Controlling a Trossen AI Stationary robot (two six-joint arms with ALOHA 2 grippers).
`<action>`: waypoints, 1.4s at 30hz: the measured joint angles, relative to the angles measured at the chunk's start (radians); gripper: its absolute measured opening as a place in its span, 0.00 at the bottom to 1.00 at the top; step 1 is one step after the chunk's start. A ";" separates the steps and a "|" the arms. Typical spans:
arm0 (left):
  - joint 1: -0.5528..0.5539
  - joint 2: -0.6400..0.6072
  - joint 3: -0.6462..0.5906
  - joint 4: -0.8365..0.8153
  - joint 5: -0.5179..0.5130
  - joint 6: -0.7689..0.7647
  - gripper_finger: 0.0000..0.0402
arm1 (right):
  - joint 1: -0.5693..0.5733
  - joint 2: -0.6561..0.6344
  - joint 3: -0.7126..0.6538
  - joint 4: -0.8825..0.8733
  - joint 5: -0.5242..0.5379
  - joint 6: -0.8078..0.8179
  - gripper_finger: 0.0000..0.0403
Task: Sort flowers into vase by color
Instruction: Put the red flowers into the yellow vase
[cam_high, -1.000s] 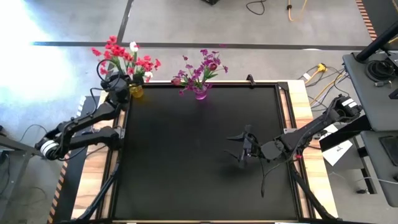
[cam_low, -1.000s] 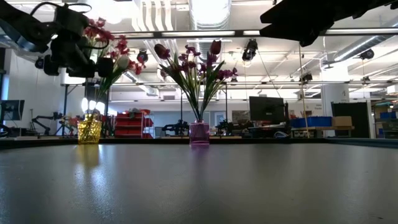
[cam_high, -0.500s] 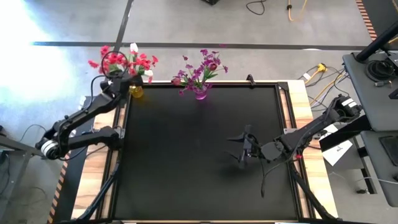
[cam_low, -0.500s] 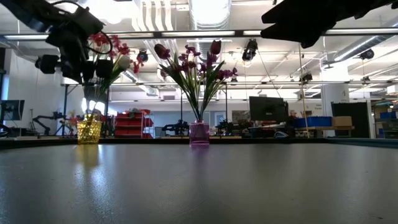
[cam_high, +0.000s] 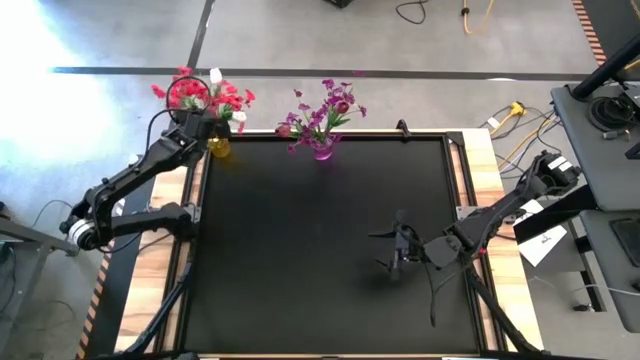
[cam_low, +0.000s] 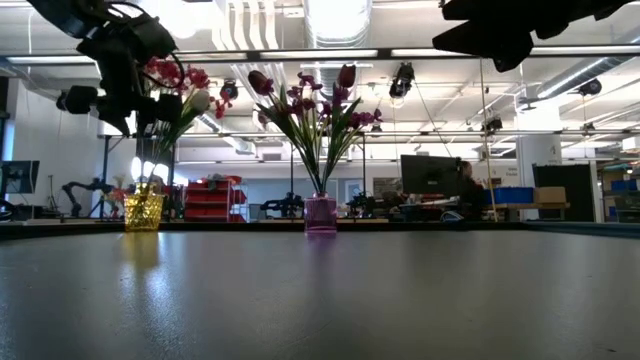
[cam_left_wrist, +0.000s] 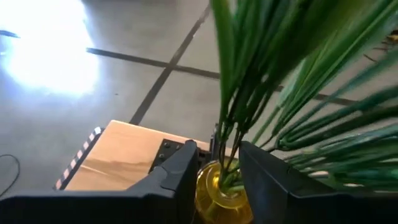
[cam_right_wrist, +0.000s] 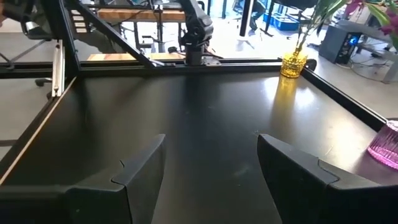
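Red-pink sprays (cam_high: 225, 100) and a white bloom (cam_high: 215, 75) stand with their stems in a yellow vase (cam_high: 218, 147) at the table's far left corner. Purple-magenta sprays (cam_high: 325, 108) stand in a pink vase (cam_high: 322, 151) at the far edge. My left gripper (cam_high: 203, 127) hovers just above the yellow vase (cam_left_wrist: 221, 193), narrowly open, with the green stems (cam_left_wrist: 227, 134) rising between its fingers. My right gripper (cam_high: 392, 250) hangs open over the table's right half, away from both vases. My left gripper (cam_left_wrist: 217, 155) has the red sprays' stems between its two fingers just above the yellow vase's mouth, coming steeply down from the table's left side. A gap shows on either side of the stems, and I cannot tell whether a finger touches them.
The black tabletop (cam_high: 300, 250) has a raised rim. Both vases show in the low view, yellow (cam_low: 143, 210) and pink (cam_low: 320, 213), with the room's shelves and screens behind. Cables and equipment lie on the floor to the table's right.
My left gripper has moved toward the table's right and far edge, in over the yellow vase. A red-pink cluster that leaned out to the left has swung with it and now stands more upright among the others. My right gripper has drifted slightly toward the near edge.
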 joint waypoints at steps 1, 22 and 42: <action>0.000 0.008 0.000 0.005 -0.011 -0.003 0.25 | 0.003 0.000 0.000 -0.002 0.000 0.000 0.61; -0.015 0.165 -0.005 0.000 -0.154 -0.185 0.00 | 0.004 0.000 0.000 -0.055 0.002 0.007 0.61; -0.021 0.189 -0.007 -0.040 -0.121 -0.207 0.21 | 0.003 0.000 0.000 -0.058 0.002 0.015 0.61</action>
